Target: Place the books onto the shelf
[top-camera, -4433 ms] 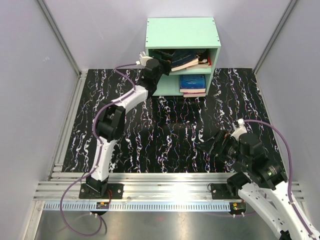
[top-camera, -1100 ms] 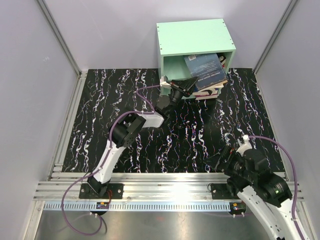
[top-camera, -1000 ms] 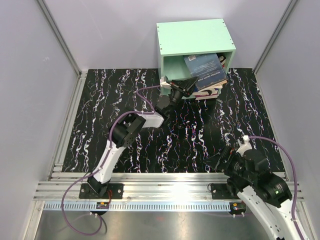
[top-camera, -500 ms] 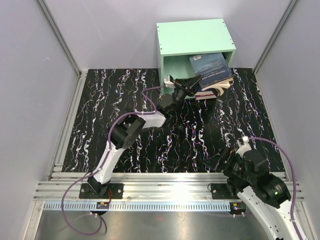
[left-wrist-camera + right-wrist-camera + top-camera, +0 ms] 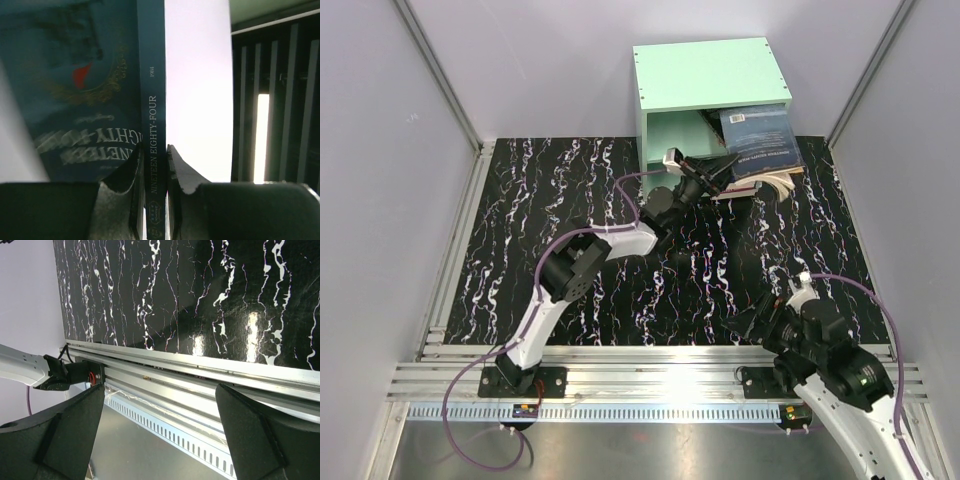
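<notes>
Where the left arm reaches: left fingers [image 5: 136, 190] clamped on the spine of the dark blue paperback book [image 5: 760, 140], lettered "Nineteen Eighty-Four".
Book's place: tilted, leaning out of the front opening of the mint-green wooden shelf [image 5: 710, 70]; which compartment cannot be told.
Beneath it: stack of other books [image 5: 760, 186], partly hidden under the blue one, pale page edges showing at the shelf's foot.
Near edge: right fingers [image 5: 75, 435] spread wide, holding nothing, above the aluminium rail [image 5: 200, 372] bordering the black white-veined tabletop [image 5: 570, 220], well apart from the shelf.
</notes>
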### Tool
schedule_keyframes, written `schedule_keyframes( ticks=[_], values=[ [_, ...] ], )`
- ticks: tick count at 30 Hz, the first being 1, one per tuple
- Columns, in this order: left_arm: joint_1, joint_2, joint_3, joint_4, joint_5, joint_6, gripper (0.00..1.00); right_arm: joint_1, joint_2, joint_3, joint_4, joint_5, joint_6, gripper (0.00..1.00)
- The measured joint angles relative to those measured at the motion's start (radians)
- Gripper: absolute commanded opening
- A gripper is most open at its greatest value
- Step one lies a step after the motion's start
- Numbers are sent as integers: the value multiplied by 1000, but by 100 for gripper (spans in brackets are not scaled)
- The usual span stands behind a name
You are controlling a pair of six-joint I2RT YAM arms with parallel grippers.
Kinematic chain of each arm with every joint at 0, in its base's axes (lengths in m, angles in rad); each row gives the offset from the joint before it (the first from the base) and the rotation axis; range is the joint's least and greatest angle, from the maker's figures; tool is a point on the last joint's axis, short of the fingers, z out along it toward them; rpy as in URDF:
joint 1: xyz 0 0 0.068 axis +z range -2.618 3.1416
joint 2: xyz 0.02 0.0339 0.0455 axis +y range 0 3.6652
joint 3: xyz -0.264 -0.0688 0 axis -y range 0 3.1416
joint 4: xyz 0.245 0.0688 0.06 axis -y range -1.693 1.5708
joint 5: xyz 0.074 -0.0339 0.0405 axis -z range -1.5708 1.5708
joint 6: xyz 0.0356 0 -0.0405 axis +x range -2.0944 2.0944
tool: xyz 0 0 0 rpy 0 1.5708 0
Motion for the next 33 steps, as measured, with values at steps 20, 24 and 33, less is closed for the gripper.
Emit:
schedule_keyframes(
  ticks=[20,24,33],
  values=[
    [-68,-209,-412,-78,188,-8,0,0,394,122,469,136,-106,100],
    [-72,-268,-444,-80,196,-8,0,0,411,122,575,178,-106,100],
    [-106,-319,-460,-60,179,3,0,1,385,123,661,383,-70,100]
  ],
)
